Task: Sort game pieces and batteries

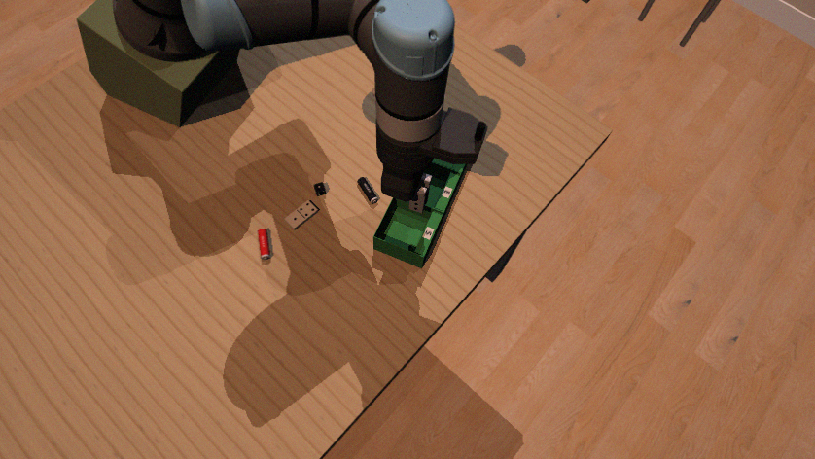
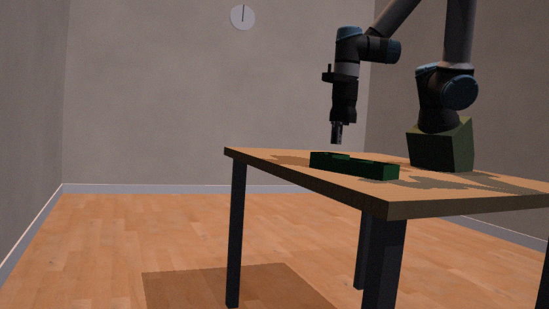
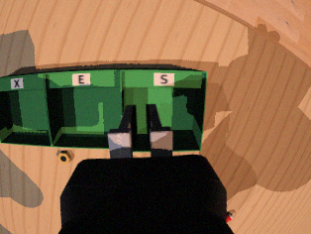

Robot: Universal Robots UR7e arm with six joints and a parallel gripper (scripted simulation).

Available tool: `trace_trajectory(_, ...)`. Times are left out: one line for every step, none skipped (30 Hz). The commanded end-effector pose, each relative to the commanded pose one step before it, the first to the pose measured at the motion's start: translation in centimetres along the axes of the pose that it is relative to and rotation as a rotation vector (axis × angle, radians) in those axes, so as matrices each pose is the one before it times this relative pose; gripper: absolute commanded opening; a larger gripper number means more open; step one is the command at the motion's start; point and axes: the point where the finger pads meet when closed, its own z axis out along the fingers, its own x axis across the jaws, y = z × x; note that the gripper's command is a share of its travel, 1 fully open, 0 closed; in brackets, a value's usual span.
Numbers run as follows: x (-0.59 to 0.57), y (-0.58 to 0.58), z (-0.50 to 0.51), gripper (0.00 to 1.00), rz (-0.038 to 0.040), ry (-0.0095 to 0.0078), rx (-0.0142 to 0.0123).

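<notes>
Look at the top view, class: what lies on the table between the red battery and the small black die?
A grey domino lies between the red battery and the black die, apart from both. The top view shows it.

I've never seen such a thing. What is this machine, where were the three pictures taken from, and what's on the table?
It is a jointed robot arm ending in a two-finger gripper. One picture looks down from above, one from the side, and one from a camera at the wrist. On the table lie a red battery, a black battery, a domino and a small black die, beside a green bin lettered X, E, S. The gripper hangs above it, nearly closed, holding nothing.
</notes>
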Motion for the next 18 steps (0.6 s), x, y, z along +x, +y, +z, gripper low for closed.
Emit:
trace_trajectory(-1.729,-0.134,-0.049,0.31,-0.00033,0.00073,0.0006)
trace_trajectory(-0.499,-0.027,-0.001,0.31,0.0,-0.00002,0.00001)
trace_trajectory(-0.504,-0.034,0.004,0.31,0.00001,0.00001,0.0)
trace_trajectory(-0.5,-0.028,0.0,0.31,0.0,-0.00001,0.00001)
trace_trajectory(-0.5,-0.028,0.0,0.31,0.0,-0.00001,0.00001)
trace_trajectory(-0.5,-0.028,0.0,0.31,0.0,-0.00001,0.00001)
trace_trajectory(-0.5,-0.028,0.0,0.31,0.0,-0.00001,0.00001)
trace_trajectory(-0.5,-0.028,0.0,0.31,0.0,-0.00001,0.00001)
trace_trajectory(-0.5,-0.028,0.0,0.31,0.0,-0.00001,0.00001)
trace_trajectory(-0.5,-0.028,0.0,0.31,0.0,-0.00001,0.00001)
trace_trajectory(-0.5,-0.028,0.0,0.31,0.0,-0.00001,0.00001)
trace_trajectory(-0.443,-0.025,0.0,0.31,0.0,-0.00001,0.00001)
trace_trajectory(0.0,0.0,0.0,0.31,0.0,0.0,0.0)
trace_trajectory(0.0,0.0,0.0,0.31,0.0,0.0,0.0)
trace_trajectory(0.0,0.0,0.0,0.31,0.0,0.0,0.0)
trace_trajectory(0.002,0.002,-0.002,0.31,0.0,-0.00001,0.0)
trace_trajectory(-0.001,-0.001,0.001,0.31,0.0,0.0,0.0)
trace_trajectory(0.0,0.0,0.0,0.31,0.0,0.0,0.0)
